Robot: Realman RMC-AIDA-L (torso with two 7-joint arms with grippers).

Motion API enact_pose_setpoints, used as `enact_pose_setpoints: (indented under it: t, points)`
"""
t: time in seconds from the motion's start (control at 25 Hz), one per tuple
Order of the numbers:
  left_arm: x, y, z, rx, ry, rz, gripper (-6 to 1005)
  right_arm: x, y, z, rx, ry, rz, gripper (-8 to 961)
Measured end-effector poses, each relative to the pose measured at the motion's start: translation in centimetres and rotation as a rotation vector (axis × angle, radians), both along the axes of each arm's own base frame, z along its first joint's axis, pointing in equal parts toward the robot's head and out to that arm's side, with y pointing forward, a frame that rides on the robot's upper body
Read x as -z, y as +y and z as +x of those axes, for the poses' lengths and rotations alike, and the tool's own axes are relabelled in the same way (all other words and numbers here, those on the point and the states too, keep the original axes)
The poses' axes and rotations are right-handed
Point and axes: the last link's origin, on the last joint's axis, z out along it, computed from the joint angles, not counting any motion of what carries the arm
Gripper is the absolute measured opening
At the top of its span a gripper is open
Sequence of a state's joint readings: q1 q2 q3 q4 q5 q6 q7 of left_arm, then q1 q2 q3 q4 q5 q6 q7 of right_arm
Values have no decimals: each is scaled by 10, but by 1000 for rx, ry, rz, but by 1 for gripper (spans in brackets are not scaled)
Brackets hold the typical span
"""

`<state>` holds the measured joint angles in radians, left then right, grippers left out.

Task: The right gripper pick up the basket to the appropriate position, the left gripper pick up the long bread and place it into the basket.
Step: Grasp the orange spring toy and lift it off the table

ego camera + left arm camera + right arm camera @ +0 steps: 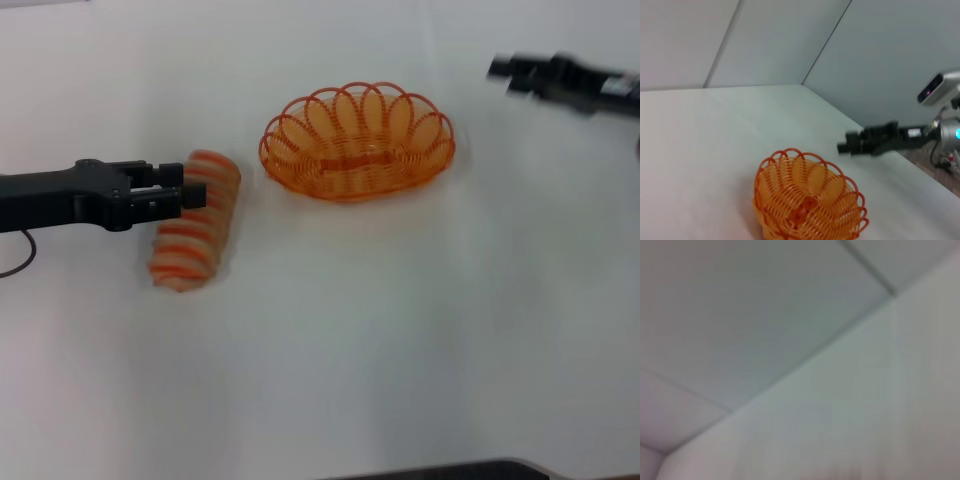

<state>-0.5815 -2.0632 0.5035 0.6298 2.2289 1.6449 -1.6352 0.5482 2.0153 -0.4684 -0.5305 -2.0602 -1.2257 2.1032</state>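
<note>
The left gripper (190, 188) reached from the left, its fingers (168, 175) slightly apart over the upper end of the long bread (195, 220), a striped tan loaf lying on the plain white surface (400, 340). Just right stood the basket (357, 142), oval, orange, loop-rimmed. The right gripper (505, 72) hovered far right; its finger state could not be told.

Oval orange wire-like plastic basket (357, 142) looked glossy and ribbed. Pale tan loaf with orange-red stripes (194, 222) looked soft and matt. Black two-fingered left gripper (190, 190) was matt, hard-looking. White tabletop (400, 330) was smooth, matt.
</note>
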Motion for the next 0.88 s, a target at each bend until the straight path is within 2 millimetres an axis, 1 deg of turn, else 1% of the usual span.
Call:
enact_pose_setpoints:
  t: [0.08,0.16,0.2,0.24,0.32,0.36,0.48,0.52,0.68,0.8,0.88]
  points:
    - [0,-1,-1,-2,0,0,579,-17,3,-4,-87,-16,101,477]
    - [1,-1,-1,-4,0,1,579,-30,3,-12,-220,-48,209,525]
    - [1,-1,-1,-4,-1,1,579,-33,2,-17,-288,-70,248,549]
    - [1,-1,-1,-5,-2,1,579,-35,0,-21,-365,-104,280,548]
    - [1,-1,-1,-7,-4,2,579,-34,-5,-29,-519,-182,290,547]
    - [1,-1,-1,-11,-8,5,579,-31,-8,-32,-603,-239,269,546]
    - [0,-2,-1,-21,-22,5,580,-27,-14,-35,-755,-379,147,540]
    - [0,-2,-1,-27,-26,2,580,-27,-16,-35,-778,-406,105,538]
    - [-4,1,2,-74,-37,-16,580,-27,-23,-34,-821,-494,-105,530]
    - [-11,9,7,-115,-20,-33,580,-25,-26,-32,-825,-514,-197,532]
    - [-14,17,12,-179,29,-56,580,-23,-26,-32,-827,-525,-225,532]
